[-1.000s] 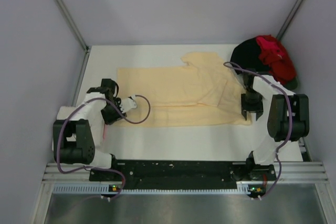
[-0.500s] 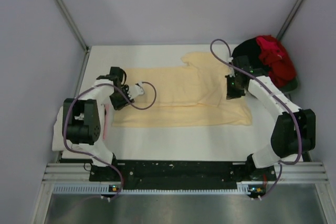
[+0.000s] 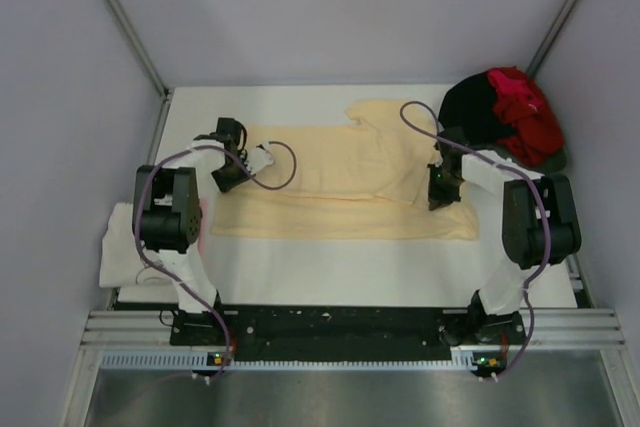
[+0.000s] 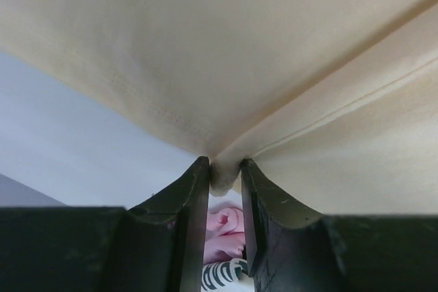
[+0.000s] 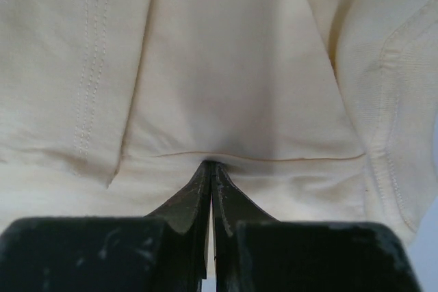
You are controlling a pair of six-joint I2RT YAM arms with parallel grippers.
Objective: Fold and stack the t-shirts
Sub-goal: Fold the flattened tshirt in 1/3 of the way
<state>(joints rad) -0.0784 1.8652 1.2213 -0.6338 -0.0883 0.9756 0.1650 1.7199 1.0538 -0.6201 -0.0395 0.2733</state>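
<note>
**Now both ends are pinched, mid-fold**

Evidently I am partway through folding the pale yellow t-shirt (image 3: 340, 182), which lies spread across the middle of the table (image 3: 340, 267). Its near strip looks doubled over. My left jaws are clamped on a bunched corner at the shirt's left edge. My right jaws are pressed together on a thin fold line at its right side. Next, I judge, my right jaws must open and re-grip before any lift, or the cloth will skew. The black t-shirt (image 3: 468, 112) and red t-shirt (image 3: 525, 112) sit heaped, unfolded, in the far right corner. A white cloth (image 3: 120, 247) lies at the near left edge. I can read no brand, label or lettering; the yellow cloth is plain.
</note>
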